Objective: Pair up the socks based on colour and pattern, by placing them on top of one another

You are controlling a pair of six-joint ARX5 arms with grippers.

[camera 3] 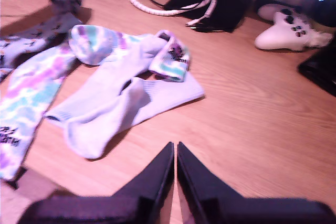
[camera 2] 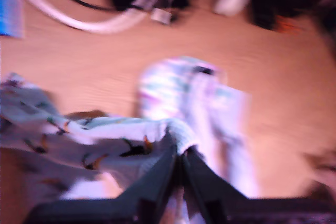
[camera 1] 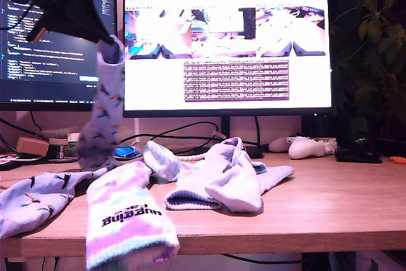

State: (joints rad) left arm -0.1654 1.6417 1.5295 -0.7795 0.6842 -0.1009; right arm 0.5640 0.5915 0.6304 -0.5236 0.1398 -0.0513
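Gripper status first: my first gripper [camera 2: 181,156] has its jaws clamped on the cuff of a patterned lavender sock [camera 1: 104,109], which you see hanging from it at the upper part of the exterior view's left, in front of the code monitor [camera 1: 57,36]. My second gripper [camera 3: 175,153] has its jaws pressed together with nothing between them, poised above bare desk; it cannot be located in the exterior view.

Check the following items, largest downward:

1. Wooden desk [camera 1: 330,201]: carries all socks and accessories.
2. Central monitor [camera 1: 228,52]: stands at the back, showing camera feeds and a table of rows.
3. Tie-dye sock [camera 1: 130,214]: pink and mint with black cuff lettering, lying at the front edge, its cuff overhanging the desk.
4. Second patterned lavender sock [camera 1: 35,198]: flat at the exterior view's left, just beside the tie-dye sock. The hanging sock's toe reaches down near it.
5. Plain lavender-white socks [camera 1: 228,179]: two, crumpled and overlapping near the desk centre.
6. Second tie-dye sock [camera 3: 170,59]: partly under the plain pair, its lettered cuff showing in the second wrist view.
7. White game controller [camera 1: 307,147]: at the back, toward the exterior view's right, well apart from the socks.
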